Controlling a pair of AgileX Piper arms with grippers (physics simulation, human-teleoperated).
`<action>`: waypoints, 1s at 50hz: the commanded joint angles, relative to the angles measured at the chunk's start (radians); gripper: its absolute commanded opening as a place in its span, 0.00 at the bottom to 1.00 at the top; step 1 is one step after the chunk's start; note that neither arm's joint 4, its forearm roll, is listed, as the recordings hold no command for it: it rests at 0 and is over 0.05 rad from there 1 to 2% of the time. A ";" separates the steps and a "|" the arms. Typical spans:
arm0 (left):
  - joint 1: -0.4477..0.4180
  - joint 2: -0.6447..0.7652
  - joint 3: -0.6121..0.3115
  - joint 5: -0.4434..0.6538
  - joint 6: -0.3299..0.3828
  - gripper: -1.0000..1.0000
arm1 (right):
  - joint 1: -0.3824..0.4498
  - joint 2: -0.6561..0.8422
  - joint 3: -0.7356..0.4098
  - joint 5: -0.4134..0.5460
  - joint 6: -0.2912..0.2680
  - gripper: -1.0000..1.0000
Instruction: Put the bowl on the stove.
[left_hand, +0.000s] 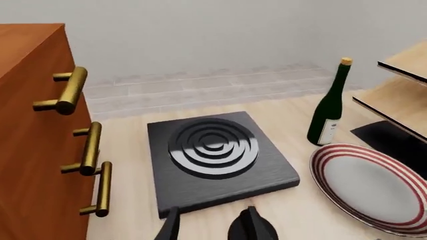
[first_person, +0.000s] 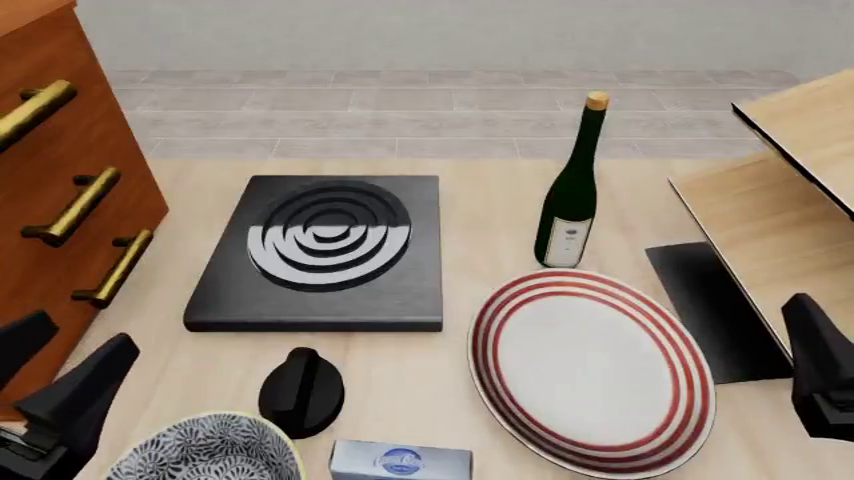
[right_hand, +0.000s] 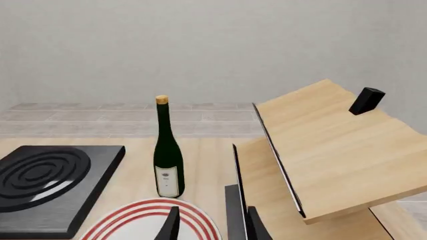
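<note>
**Bowl at the near edge, stove bare, both arms waiting**

The front view looks down on a pale wooden table (first_person: 454, 370). The patterned bowl (first_person: 200, 450), black-and-white floral with a thin yellow-green rim, sits at the near left edge, partly cut off by the frame. The left gripper (first_person: 47, 385) hangs just beside it, at the bowl's left, with its two dark fingers parted and nothing between them. The stove (first_person: 320, 255), a flat black slab with a ringed burner, lies farther back, a little right of the bowl, and nothing rests on it.

Between bowl and stove stands a small black knob (first_person: 302, 392). A small blue-white box (first_person: 400, 462) lies just right of the bowl. A large white plate with red rings (first_person: 591, 370) fills the near right, a dark green wine bottle (first_person: 574, 190) stands behind it, and a wooden cabinet with brass handles (first_person: 67, 190) rises along the left side. A wooden shelf (first_person: 787, 200) stands at the right.

Only one finger of the right gripper (first_person: 821, 375) shows in the front view; its wrist camera shows two fingertips apart and holding nothing, so it seems released.

The bowl is not yet grasped. The likely troubles, as I judge them: a pinch on the thin rim could slip, since the bowl is deep and round; a low carry toward the burner could strike the knob; and a wide swing to the left could hit the cabinet handles.
</note>
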 joint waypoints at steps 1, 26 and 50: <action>-0.060 0.015 -0.022 0.059 0.015 1.00 | 0.000 0.003 0.001 -0.004 0.000 1.00; -0.112 0.155 -0.066 0.025 0.078 1.00 | 0.000 0.002 0.001 -0.003 0.000 1.00; -0.235 0.091 -0.073 0.164 0.080 1.00 | 0.000 0.002 0.001 -0.003 -0.001 1.00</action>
